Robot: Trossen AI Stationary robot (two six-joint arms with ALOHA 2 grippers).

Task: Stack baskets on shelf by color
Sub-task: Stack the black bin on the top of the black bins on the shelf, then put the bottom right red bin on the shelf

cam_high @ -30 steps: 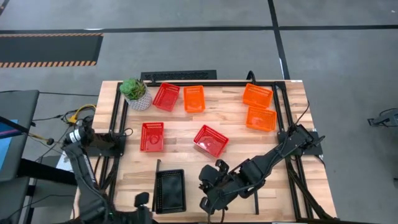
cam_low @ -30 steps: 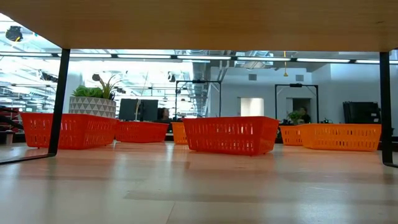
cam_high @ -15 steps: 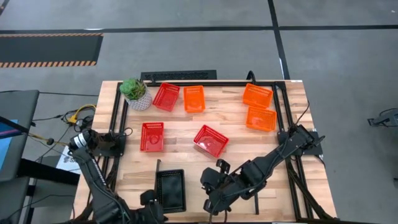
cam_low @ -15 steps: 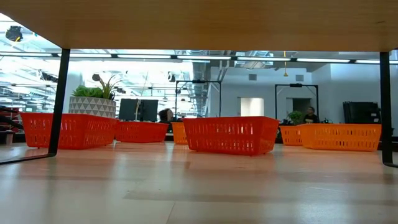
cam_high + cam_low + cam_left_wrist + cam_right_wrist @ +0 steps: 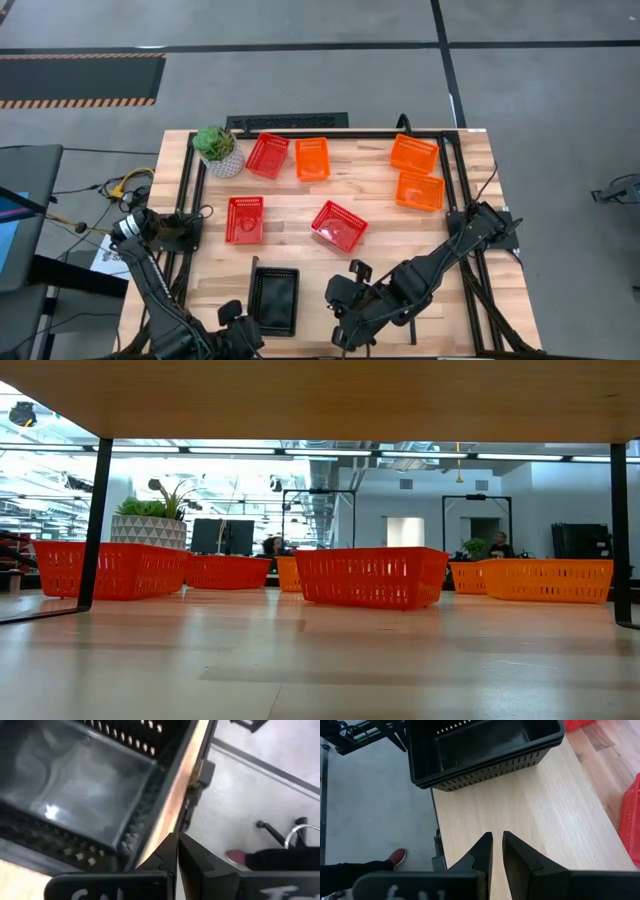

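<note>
Near the surface's point(image 5: 400, 215) front edge, your clenched left tool point(image 5: 172, 851) beside the black baskets point(image 5: 274, 300) could nudge them off, while your right tool point(image 5: 496, 845) waits slightly parted, grasping nothing.

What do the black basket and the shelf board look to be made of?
Black basket: likely moulded plastic, slightly glossy, with rows of punched slots in its walls. Shelf board: light wood by its visible grain, matte finish; solid or veneered cannot be told.

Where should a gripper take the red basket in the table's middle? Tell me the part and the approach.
Grip the red basket by one long rim wall, coming straight down from above: it sits open side up and skewed to the table edges, clear of its neighbours, so the wrist should turn to match the skew.
</note>
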